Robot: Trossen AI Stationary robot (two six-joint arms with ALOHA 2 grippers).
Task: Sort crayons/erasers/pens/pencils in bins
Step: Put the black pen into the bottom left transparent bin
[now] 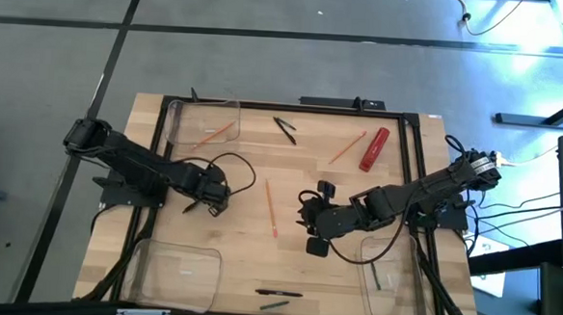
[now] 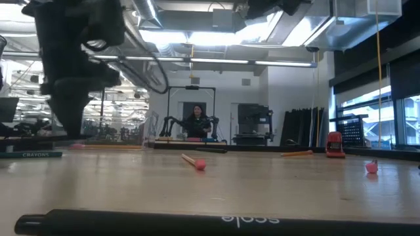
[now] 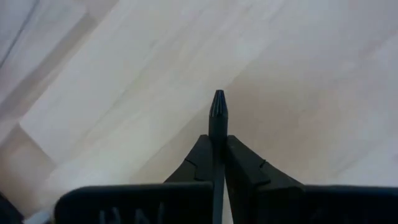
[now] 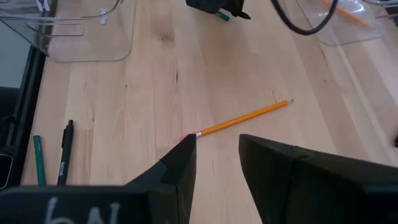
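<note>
Near the left edge of the tabletop, our left gripper has its jaws pinched on a pen, gripped close to its ribbed tip. We judge it light, stiff and smooth, so it may swivel; a hold nearer mid-length would sit steadier. Our right gripper hovers mid-tabletop, jaws partly open, over a pencil. Three bins sit at the corners; a loose cable beside the left arm could snag.
</note>
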